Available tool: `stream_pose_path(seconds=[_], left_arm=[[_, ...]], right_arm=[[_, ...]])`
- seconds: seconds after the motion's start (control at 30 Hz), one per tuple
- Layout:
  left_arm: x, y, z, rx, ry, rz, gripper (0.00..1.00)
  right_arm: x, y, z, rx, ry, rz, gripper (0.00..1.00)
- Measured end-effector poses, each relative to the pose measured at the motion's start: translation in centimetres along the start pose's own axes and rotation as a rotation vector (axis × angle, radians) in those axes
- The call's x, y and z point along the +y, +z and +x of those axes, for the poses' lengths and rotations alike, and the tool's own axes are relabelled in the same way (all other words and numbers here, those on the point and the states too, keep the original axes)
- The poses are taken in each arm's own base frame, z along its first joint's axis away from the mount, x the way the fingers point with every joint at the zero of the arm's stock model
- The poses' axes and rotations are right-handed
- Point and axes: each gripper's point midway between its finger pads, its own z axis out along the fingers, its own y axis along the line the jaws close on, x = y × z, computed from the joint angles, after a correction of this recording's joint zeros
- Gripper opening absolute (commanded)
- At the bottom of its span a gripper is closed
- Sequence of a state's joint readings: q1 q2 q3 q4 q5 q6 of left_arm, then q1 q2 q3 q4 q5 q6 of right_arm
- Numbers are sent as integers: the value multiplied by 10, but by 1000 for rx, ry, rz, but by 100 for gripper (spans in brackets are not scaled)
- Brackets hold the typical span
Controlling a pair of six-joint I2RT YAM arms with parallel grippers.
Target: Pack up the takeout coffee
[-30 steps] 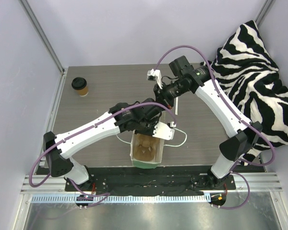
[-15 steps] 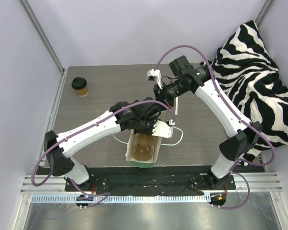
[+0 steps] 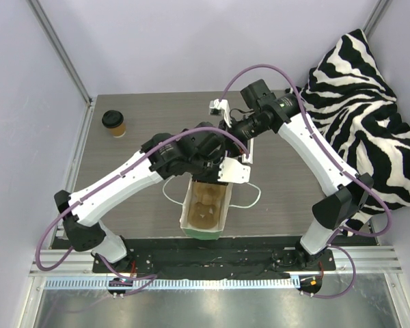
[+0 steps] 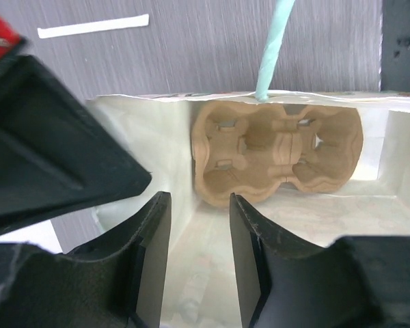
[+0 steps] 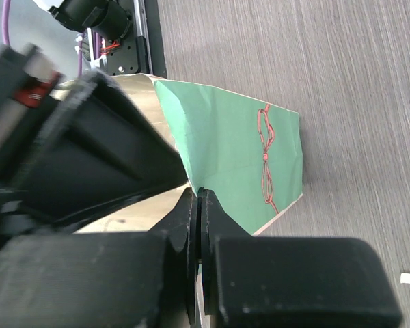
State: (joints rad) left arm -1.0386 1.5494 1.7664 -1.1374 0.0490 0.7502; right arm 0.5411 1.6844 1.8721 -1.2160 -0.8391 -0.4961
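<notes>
Left gripper (image 4: 198, 205) pointing down, parted, empty, over bag (image 4: 157, 150) mouth; right gripper (image 5: 197, 198) pinching bag rim

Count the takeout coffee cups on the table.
1. The takeout coffee stands near the table's far-left corner; the pulp carrier in the paper bag sits empty.

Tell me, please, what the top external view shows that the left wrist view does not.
Only the top view shows the coffee, standing far left on the table, and the zebra cushion. Only the wrist view shows the left tool open over the bag and the cup wells of the carrier. Both show the carrier inside the bag.
</notes>
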Motion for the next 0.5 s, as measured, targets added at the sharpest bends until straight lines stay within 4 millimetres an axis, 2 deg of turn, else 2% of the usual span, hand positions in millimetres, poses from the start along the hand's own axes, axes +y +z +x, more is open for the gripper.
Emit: stream_pose_path(seconds=[0.13, 0.3, 0.5], left_arm=[[0, -7, -7, -34, -8, 4, 46], [-3, -17, -12, -74, -7, 2, 47], [-4, -33, -17, -120, -10, -16, 48]], right_arm=[[-3, -2, 1, 9, -7, 21, 1], [-2, -12, -14, -15, -45, 57, 1], [3, -16, -20, -27, -27, 61, 1]])
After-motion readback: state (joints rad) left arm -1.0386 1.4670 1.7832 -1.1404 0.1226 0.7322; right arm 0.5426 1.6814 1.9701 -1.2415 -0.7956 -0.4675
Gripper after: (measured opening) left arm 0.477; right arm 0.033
